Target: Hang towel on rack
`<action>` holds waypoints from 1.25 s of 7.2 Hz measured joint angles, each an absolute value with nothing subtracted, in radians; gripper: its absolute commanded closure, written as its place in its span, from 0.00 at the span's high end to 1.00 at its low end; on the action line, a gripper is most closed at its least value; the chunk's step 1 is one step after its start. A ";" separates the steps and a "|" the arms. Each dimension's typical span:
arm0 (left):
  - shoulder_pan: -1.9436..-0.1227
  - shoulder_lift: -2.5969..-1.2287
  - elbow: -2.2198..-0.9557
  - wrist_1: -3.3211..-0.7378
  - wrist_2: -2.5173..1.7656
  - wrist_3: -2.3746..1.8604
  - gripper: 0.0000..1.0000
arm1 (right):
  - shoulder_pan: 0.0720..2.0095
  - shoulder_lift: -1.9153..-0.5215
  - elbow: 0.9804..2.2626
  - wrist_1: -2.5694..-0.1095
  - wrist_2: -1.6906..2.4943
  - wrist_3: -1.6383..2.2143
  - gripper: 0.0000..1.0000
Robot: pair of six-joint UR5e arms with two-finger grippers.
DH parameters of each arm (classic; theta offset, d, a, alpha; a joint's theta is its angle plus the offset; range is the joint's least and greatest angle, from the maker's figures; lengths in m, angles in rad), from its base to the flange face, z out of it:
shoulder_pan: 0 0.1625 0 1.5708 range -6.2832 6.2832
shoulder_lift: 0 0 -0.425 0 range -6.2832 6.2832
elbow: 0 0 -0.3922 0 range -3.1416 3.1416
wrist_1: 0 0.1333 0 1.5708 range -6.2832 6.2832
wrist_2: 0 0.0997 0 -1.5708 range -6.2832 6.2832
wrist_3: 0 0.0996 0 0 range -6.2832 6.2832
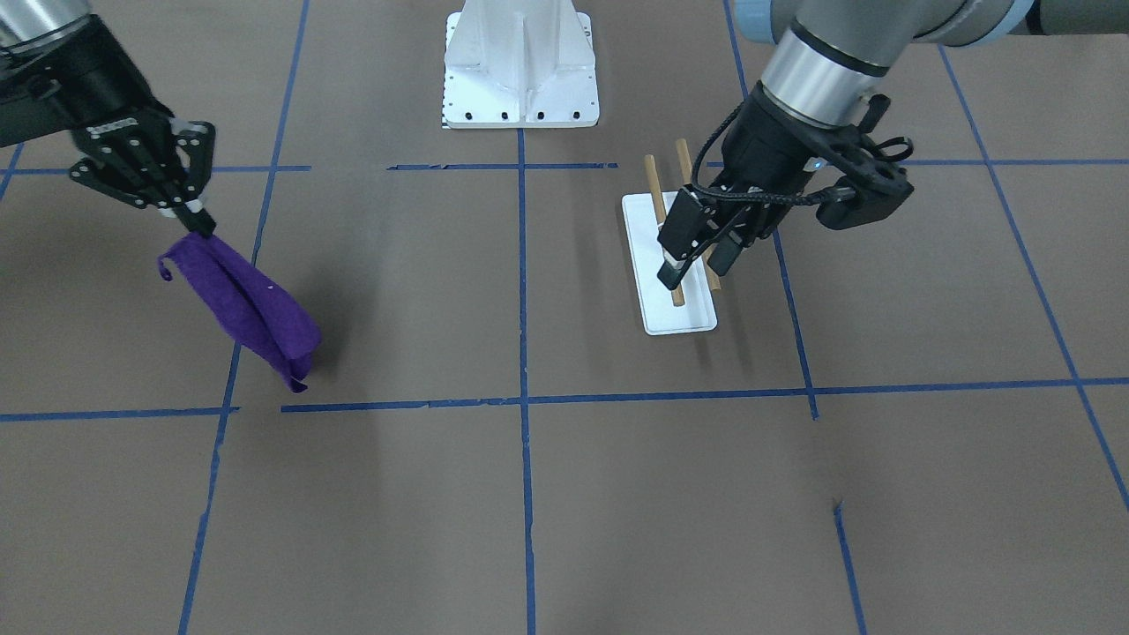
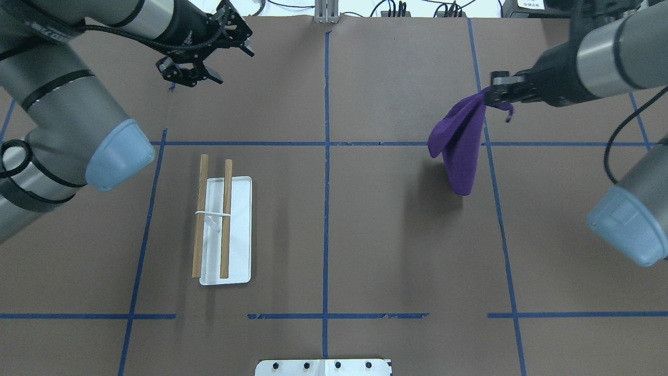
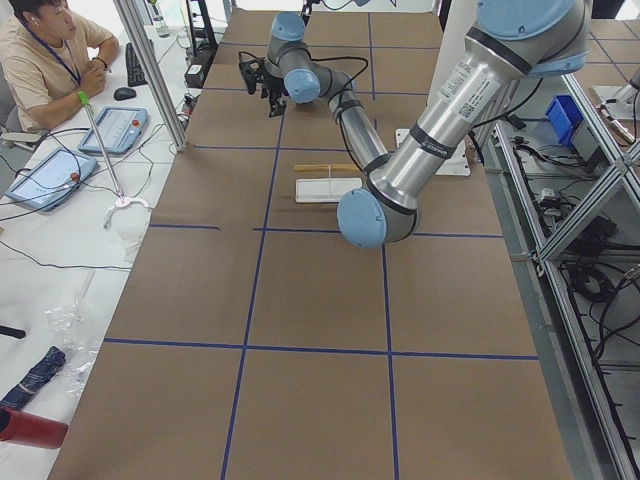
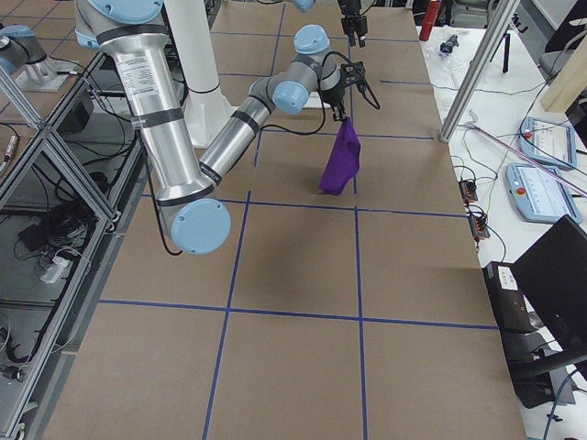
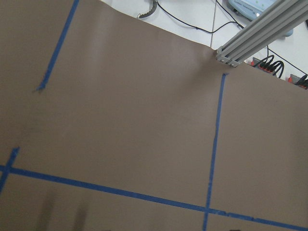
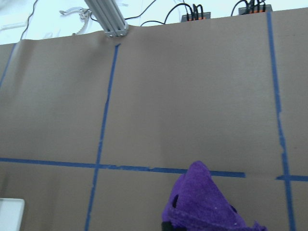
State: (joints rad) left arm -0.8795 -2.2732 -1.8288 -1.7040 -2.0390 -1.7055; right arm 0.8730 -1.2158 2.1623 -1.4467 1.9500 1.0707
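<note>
The deep-purple towel hangs from one end in my right gripper, which is shut on it and holds it above the table; it also shows in the overhead view, the exterior right view and the right wrist view. The rack, with a white base and two wooden rods, stands on the table on my left side. My left gripper is open and empty, raised above the table beyond the rack's far end. The towel is well apart from the rack.
The large white bolted pedestal stands at the robot's edge of the table, between the arms. Blue tape lines divide the brown table. An operator sits at a side desk with tablets.
</note>
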 measured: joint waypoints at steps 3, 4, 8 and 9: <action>-0.808 -2.311 -1.797 -1.702 -2.021 -1.863 0.67 | 0.670 -1.077 2.169 -1.447 1.764 1.129 0.00; -0.785 -2.312 -1.794 -1.700 -2.021 -1.879 0.67 | 0.639 -1.059 2.180 -1.446 1.748 1.120 0.00; -0.690 -2.327 -1.790 -1.700 -2.020 -1.911 0.69 | 0.577 -1.003 2.194 -1.418 1.717 1.007 0.00; -0.676 -2.330 -1.790 -1.702 -2.019 -1.908 0.69 | 0.564 -1.001 2.191 -1.395 1.716 0.965 0.00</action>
State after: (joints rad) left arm -0.6756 -2.3298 -1.7897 -1.7016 -2.0191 -1.9079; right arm 0.5637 -1.0011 2.1910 -1.3946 1.7158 0.9648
